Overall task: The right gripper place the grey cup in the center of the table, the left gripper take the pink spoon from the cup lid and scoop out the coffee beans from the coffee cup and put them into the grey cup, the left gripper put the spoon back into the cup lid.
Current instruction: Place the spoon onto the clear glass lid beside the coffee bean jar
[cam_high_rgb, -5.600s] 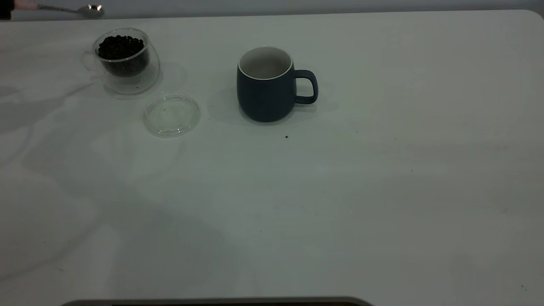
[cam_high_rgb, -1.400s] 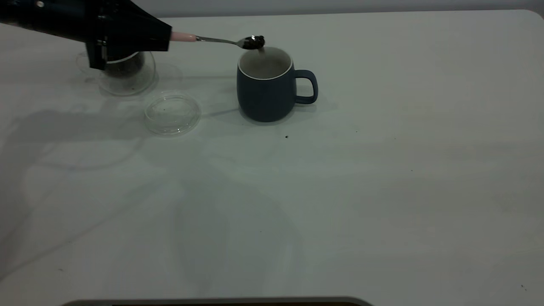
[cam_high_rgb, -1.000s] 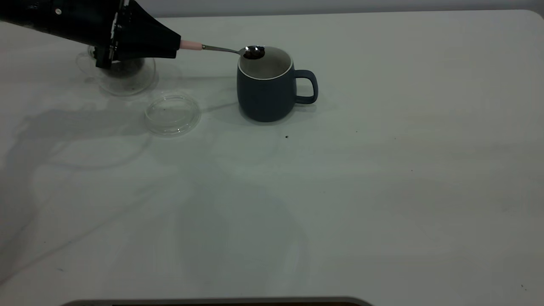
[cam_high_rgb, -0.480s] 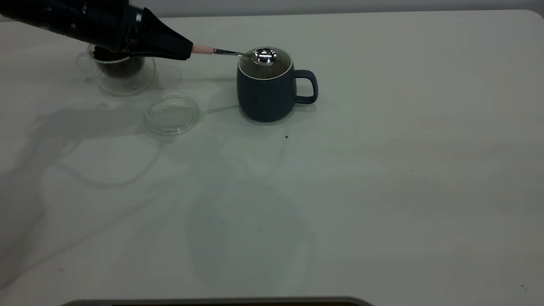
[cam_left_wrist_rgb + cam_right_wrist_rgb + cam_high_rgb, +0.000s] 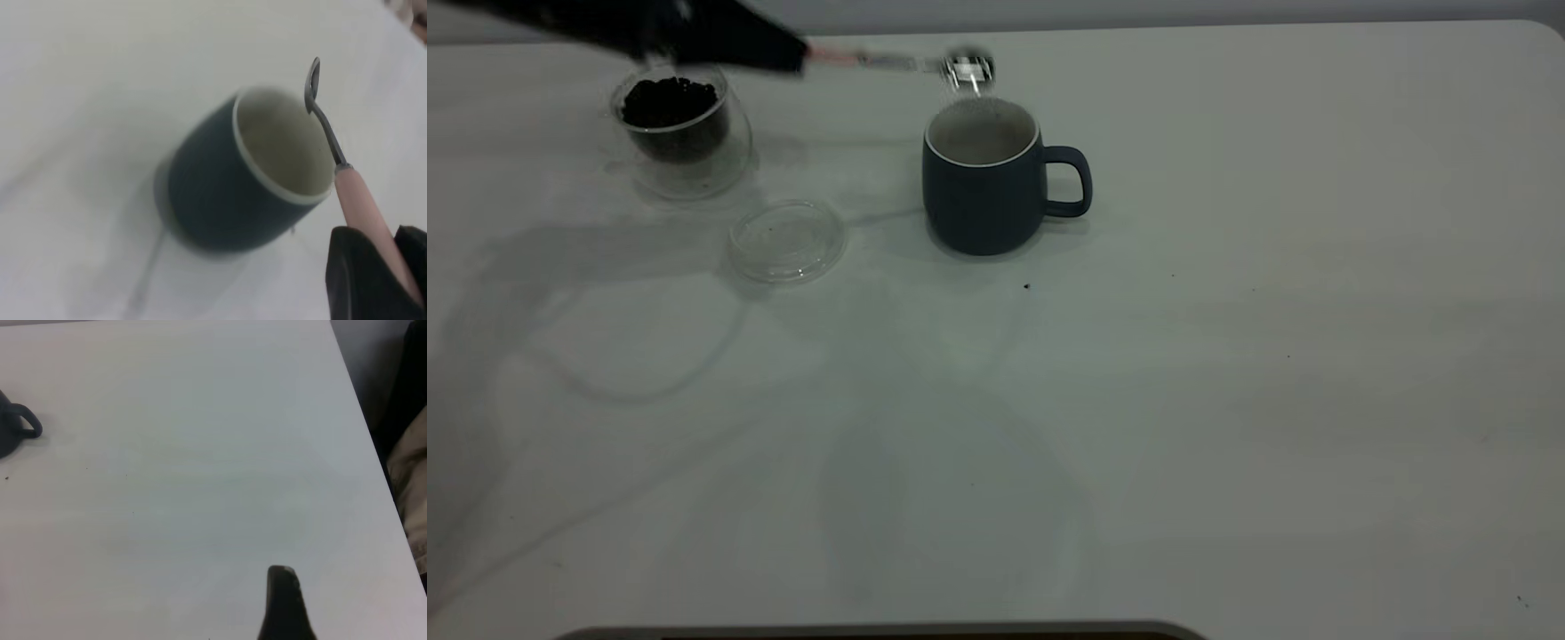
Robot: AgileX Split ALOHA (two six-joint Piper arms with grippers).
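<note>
Left gripper (image 5: 783, 55) clamped on the pink spoon (image 5: 889, 61), its bowl hanging just above the grey cup (image 5: 987, 182). Coffee cup (image 5: 680, 133) and cup lid (image 5: 787, 240) sit beside the grey cup; the right gripper (image 5: 285, 603) is open.

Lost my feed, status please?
Left gripper shut on pink spoon, above grey cup. Right gripper idle, far side. Cup lid unobstructed.
</note>
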